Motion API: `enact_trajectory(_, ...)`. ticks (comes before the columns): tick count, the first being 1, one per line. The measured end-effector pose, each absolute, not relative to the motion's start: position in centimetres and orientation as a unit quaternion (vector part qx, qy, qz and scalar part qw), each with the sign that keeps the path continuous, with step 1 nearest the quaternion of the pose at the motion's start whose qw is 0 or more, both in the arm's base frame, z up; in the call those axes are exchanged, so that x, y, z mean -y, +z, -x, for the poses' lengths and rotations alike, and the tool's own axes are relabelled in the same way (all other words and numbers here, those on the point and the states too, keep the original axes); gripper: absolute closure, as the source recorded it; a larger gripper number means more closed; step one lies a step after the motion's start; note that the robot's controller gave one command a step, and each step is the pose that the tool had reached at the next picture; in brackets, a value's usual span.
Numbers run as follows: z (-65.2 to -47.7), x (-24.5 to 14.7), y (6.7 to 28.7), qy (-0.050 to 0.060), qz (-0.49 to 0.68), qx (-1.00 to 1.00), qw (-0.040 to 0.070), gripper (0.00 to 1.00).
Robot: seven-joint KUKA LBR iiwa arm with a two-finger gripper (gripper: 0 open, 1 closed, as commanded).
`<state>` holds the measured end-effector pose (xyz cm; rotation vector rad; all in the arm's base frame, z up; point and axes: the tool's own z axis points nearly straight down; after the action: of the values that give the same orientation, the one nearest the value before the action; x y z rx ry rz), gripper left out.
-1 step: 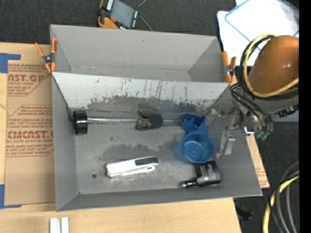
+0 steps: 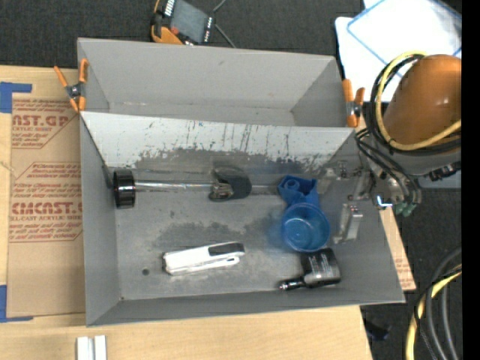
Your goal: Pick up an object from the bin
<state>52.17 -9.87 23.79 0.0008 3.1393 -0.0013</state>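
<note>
My gripper [image 2: 350, 220] hangs at the bin's right wall, just right of a blue plastic cup [image 2: 301, 229] that lies with its mouth turned up toward the camera. It is close beside the cup's rim, and I cannot see it touching. A crumpled blue piece [image 2: 297, 187] sits right behind the cup. In front of the cup, near the bin's front right corner, lies a small black tool [image 2: 318, 271]. Nothing shows in the gripper's grasp.
A long metal rod with a black knob [image 2: 124, 188] at its left end and a dark grey head [image 2: 229, 185] lies across the bin's back. A white and black flat gadget [image 2: 203, 258] rests at the front middle. The arm's orange cover and cables stand over the right rim.
</note>
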Motion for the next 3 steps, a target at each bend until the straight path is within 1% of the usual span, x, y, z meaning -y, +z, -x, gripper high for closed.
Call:
enact_trajectory(1,-55.8,7.6,22.2,0.0,-0.034,-0.999,0.003,0.0)
enact_trajectory(2,-53.3,6.5,21.5,0.0,-0.034,-0.999,0.002,0.0)
enact_trajectory(3,-48.9,9.1,13.2,0.001,-0.072,-0.997,0.0,0.0)
